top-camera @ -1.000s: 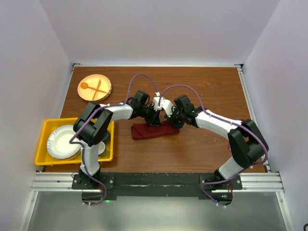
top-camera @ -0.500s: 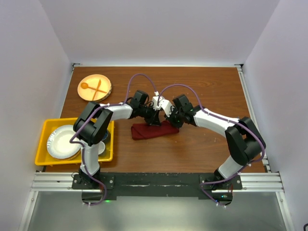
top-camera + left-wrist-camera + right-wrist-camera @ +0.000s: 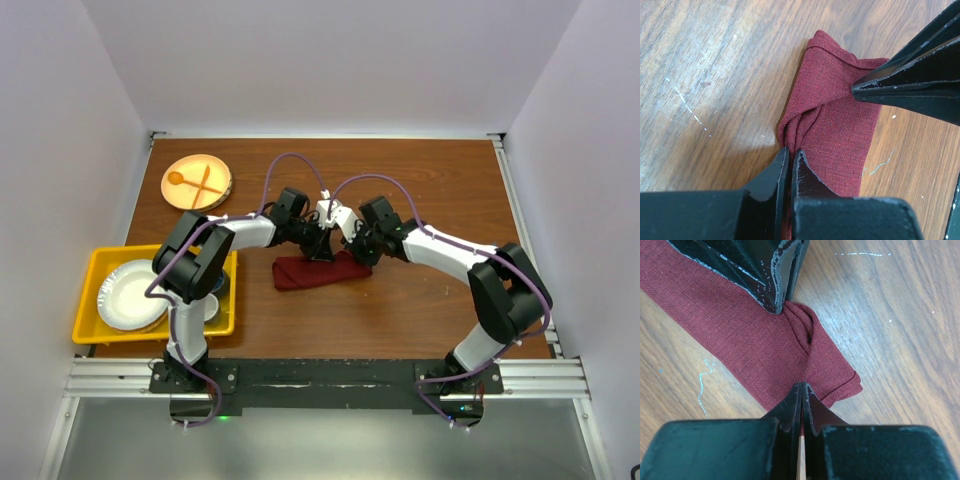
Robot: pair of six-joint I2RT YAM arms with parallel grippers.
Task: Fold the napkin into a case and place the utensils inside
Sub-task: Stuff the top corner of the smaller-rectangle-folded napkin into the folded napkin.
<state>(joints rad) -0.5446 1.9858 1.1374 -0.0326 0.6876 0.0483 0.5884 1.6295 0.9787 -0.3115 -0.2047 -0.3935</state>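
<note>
Our right claw (image 3: 802, 390) has just pressed together on the folded napkin (image 3: 322, 272), which lies as a narrow strip mid-frame on the surface (image 3: 430, 190). The left claw (image 3: 789, 160) pinches the cloth across from it, so we judge the next fold can begin.

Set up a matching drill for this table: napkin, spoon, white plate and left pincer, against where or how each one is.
Column one:
1. napkin
2. spoon
3. white plate
4. left pincer

Column two:
A. in the yellow bin
B. on the tan plate
C. shut on a cloth edge
D. folded strip, mid-table

Pairs: 1-D, 2-B, 3-A, 4-C
</note>
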